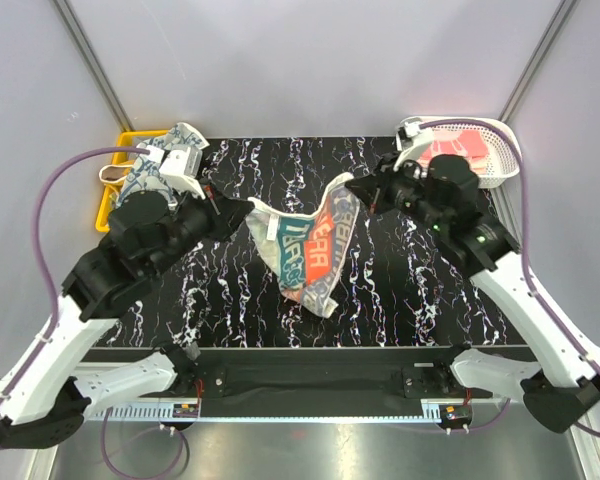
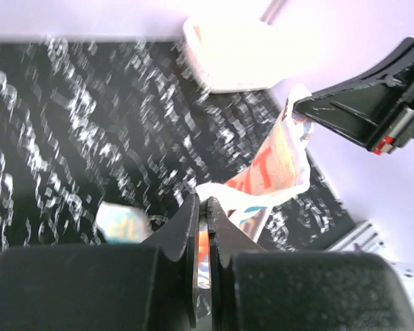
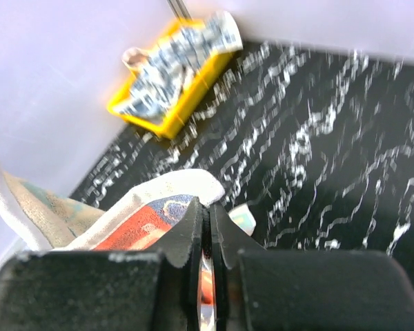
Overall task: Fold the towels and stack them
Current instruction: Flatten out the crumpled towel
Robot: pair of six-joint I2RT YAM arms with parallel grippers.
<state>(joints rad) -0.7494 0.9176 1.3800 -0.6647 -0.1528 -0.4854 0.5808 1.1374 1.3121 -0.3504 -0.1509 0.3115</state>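
The left claw [image 1: 220, 207] is closed tight on one upper corner of the cream lettered towel [image 1: 308, 245]. The right claw [image 1: 360, 188] is closed tight on the other corner. This towel hangs between them, sagging above the black desk [image 1: 420, 290]. A light patterned towel [image 1: 158, 168] lies in the yellow tray [image 1: 107, 208] at back left. A pink towel [image 1: 458, 145] lies in the white basket [image 1: 502, 160] at back right.

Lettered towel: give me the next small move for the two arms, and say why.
Probably draw the grippers apart to pull the top edge taut. The left gripper and right gripper are each shut on an upper corner of the lettered towel, which sags between them, bunched and twisted. Taut, it could be laid flat for folding.
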